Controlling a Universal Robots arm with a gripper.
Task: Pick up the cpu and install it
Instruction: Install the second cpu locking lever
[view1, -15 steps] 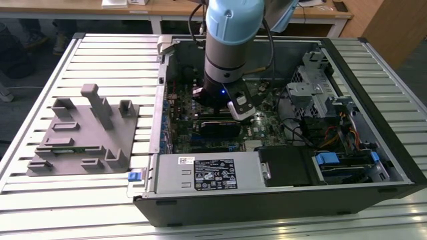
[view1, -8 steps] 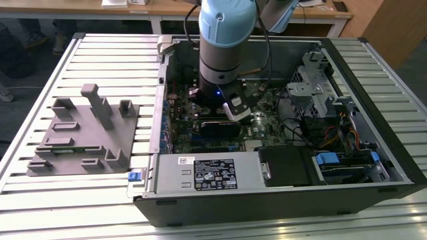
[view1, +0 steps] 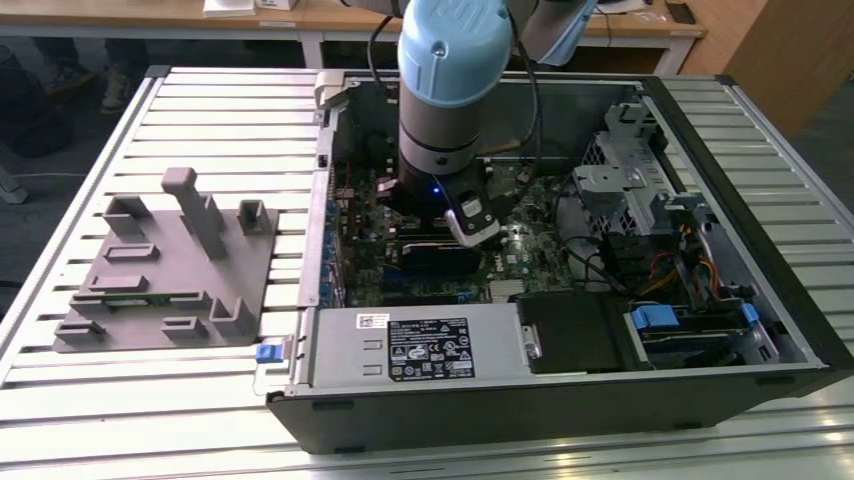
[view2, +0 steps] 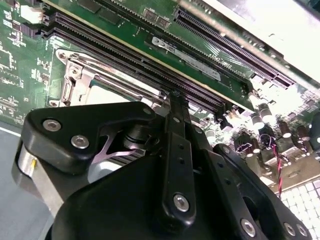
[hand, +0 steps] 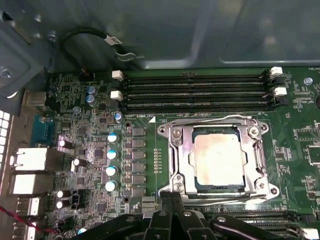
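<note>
Inside the metal socket frame (hand: 218, 160) I see the pale silvery square cpu (hand: 219, 158) seated, just beside my black claw (hand: 171, 196), fingers pressed together, gripping nothing.

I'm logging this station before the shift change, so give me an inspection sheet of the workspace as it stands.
Surface: slatted metal table, carrying an open computer case lying on its side.
Job's things: cpu lies flat inside the socket frame on the motherboard, frame down flat around it.
Clutter: grey fixture tray at the exterior view's left; it holds a green board.
Grippers: gripper fingers together, holding nothing, at the socket's edge.
Cables: black looped cable by the case wall; coloured wiring near the drive bays.
Surroundings: wooden desks behind.
</note>
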